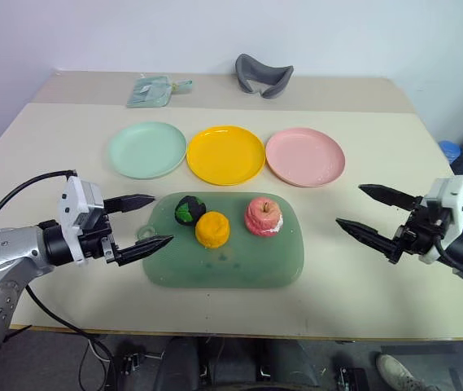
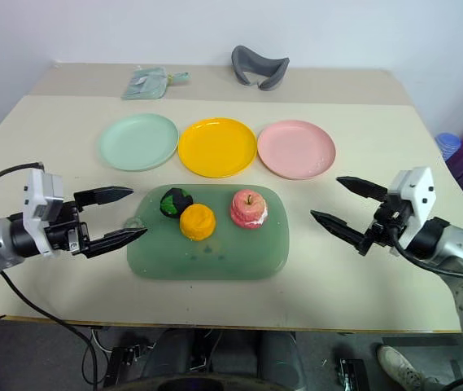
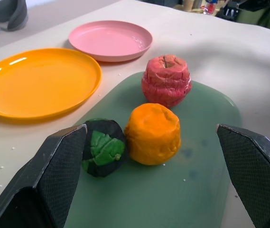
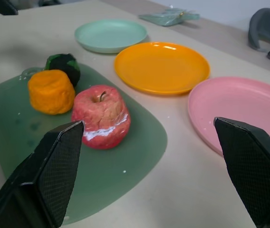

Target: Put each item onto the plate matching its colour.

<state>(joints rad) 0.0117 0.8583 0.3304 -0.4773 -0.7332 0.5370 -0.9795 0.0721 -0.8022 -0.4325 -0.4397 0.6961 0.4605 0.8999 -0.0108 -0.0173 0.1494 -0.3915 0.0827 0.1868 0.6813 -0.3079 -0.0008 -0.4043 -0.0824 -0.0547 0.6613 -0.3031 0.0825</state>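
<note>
While my two black grippers, left (image 1: 144, 221) and right (image 1: 367, 210), hang open, three toy foods sit on the big see-through green tray (image 1: 239, 265).

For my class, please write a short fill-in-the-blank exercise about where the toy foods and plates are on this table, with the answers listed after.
1. All three toy foods rest on the green ____.
2. In the row of plates, the yellow plate lies between the mint green plate and the ____ one.
3. The apple lies nearest the ____ plate.
4. Both grippers, left gripper and right gripper, are ____ and hold nothing.

Missing words: tray; pink; pink; open
</note>
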